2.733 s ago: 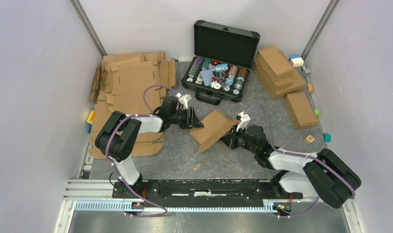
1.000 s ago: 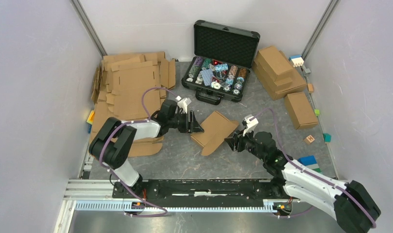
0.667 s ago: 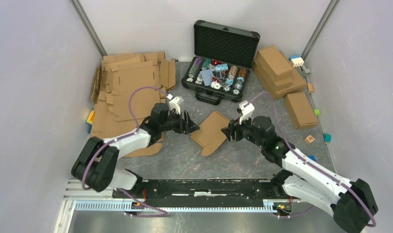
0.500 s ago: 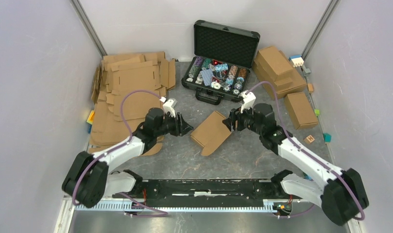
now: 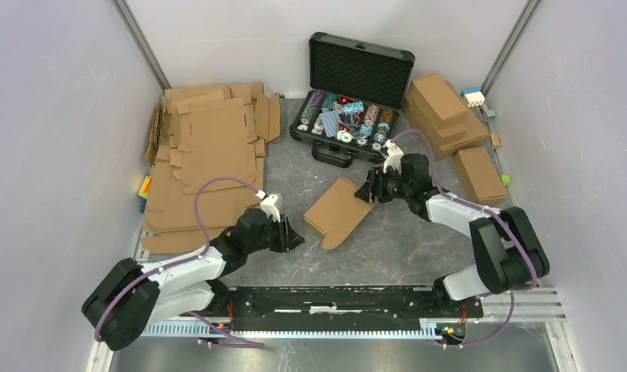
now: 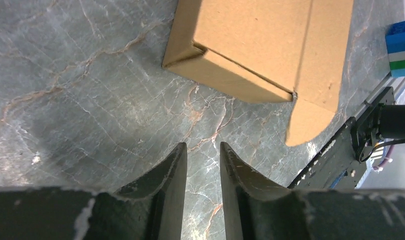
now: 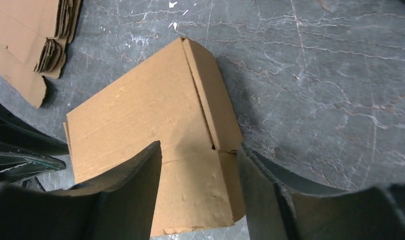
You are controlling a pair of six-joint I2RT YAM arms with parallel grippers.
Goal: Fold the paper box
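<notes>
While left hand (image 6: 203, 149) and right hand (image 7: 199, 150) sit parted (empty), one paper box (image 5: 337, 211) rests.

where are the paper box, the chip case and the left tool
paper box (image 5: 337, 209): top view, middle of its flat top face
chip case (image 5: 362, 68): top view, foam inside its raised lid
left tool (image 6: 203, 147): left wrist view, midway between its fingertips

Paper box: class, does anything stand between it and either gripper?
Nothing visible does. Only bare table lies between the left gripper and the paper box. The right gripper hangs open directly over the box, with nothing in between.
</notes>
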